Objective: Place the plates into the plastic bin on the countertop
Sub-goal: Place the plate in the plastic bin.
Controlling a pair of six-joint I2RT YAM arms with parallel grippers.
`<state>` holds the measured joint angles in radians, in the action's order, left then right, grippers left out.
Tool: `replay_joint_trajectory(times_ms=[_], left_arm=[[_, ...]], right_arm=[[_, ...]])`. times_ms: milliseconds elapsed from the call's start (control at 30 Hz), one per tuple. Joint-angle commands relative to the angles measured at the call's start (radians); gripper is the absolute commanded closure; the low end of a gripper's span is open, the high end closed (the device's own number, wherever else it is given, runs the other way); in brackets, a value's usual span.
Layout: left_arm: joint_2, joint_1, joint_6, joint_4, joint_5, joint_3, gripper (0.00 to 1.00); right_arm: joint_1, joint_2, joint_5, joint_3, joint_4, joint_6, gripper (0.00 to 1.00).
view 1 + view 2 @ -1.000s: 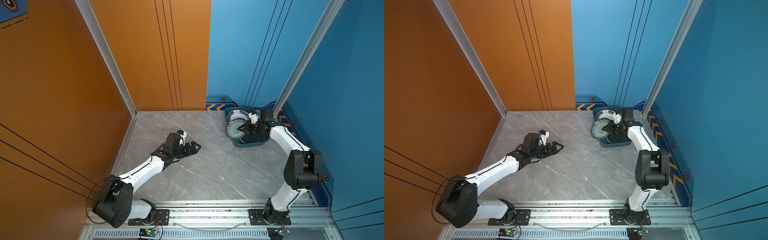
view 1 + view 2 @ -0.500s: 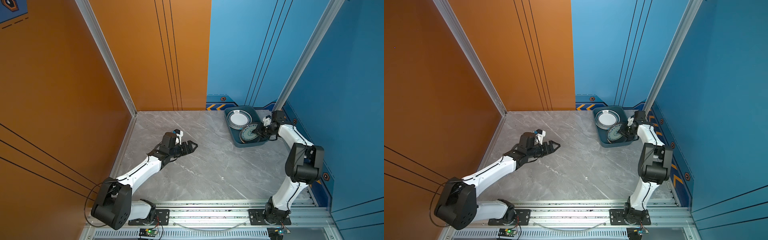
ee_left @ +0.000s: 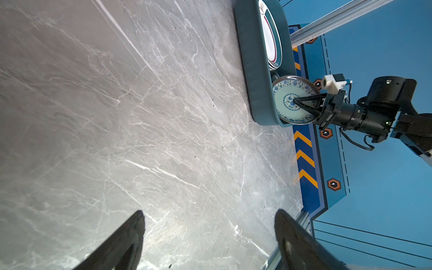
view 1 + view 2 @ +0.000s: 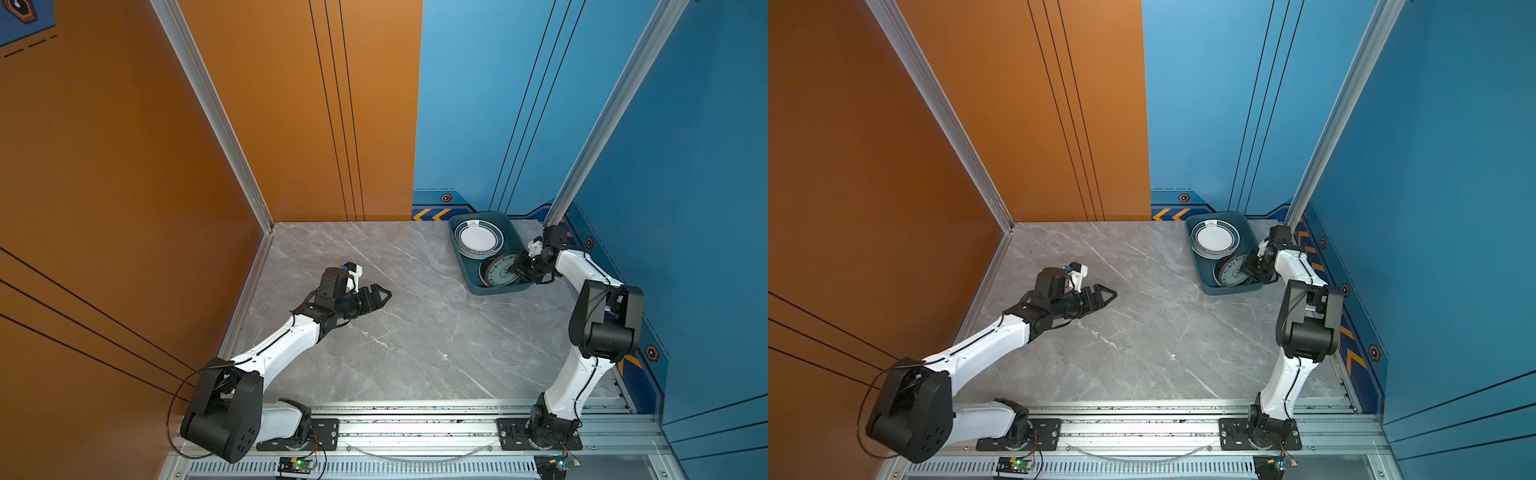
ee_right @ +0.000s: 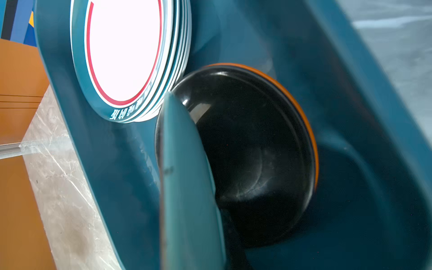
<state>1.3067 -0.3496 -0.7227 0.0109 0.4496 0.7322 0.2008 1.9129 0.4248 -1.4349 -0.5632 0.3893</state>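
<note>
Nearest my base, my left gripper hangs low above the countertop with its jaws spread wide and nothing between them. I judge it is parked here, well apart from the work, to leave the other arm room. No plate lies on the marble that I can see, so it has nothing to fetch. Farther out, my right gripper is pinched tight on the teal floral plate, which it holds tilted over the near end of the plastic bin. The wrist view shows the plate edge-on, running away from the jaws. I think the tilt is there so that the lower rim goes down first, inside the bin's wall. Under it, a black plate already lies flat in the bin on an orange plate, so this one looks bound for the top of that pile. Whether its low edge touches the black one yet I cannot tell. Beyond, the bin's far end holds a stack of white plates with dark green rims, just beside the black one.
</note>
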Motion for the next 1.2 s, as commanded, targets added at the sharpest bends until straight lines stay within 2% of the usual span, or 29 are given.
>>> replay_joint_trajectory(times_ms=[0,167,367,533,1000,1167], left_arm=[[-0.023,0.009,0.025,-0.003,0.027,-0.019,0.12],[-0.024,0.011,0.022,0.001,0.029,-0.022,0.12],[-0.030,0.011,0.022,-0.003,0.028,-0.023,0.12],[-0.030,0.011,0.020,-0.005,0.028,-0.019,0.13],[-0.034,0.011,0.024,-0.017,0.022,-0.015,0.13],[-0.034,0.011,0.025,-0.023,0.019,-0.010,0.13]], right_arm=[[0.006,0.000,-0.053,0.004,-0.045,-0.018,0.84],[0.006,-0.008,-0.095,0.000,-0.063,-0.023,0.59],[0.005,-0.017,-0.145,-0.011,-0.087,-0.032,0.46],[-0.001,-0.039,-0.202,-0.015,-0.104,-0.042,0.42],[-0.057,-0.135,-0.427,-0.041,-0.171,-0.091,0.41],[-0.086,-0.179,-0.437,-0.041,-0.192,-0.098,0.42]])
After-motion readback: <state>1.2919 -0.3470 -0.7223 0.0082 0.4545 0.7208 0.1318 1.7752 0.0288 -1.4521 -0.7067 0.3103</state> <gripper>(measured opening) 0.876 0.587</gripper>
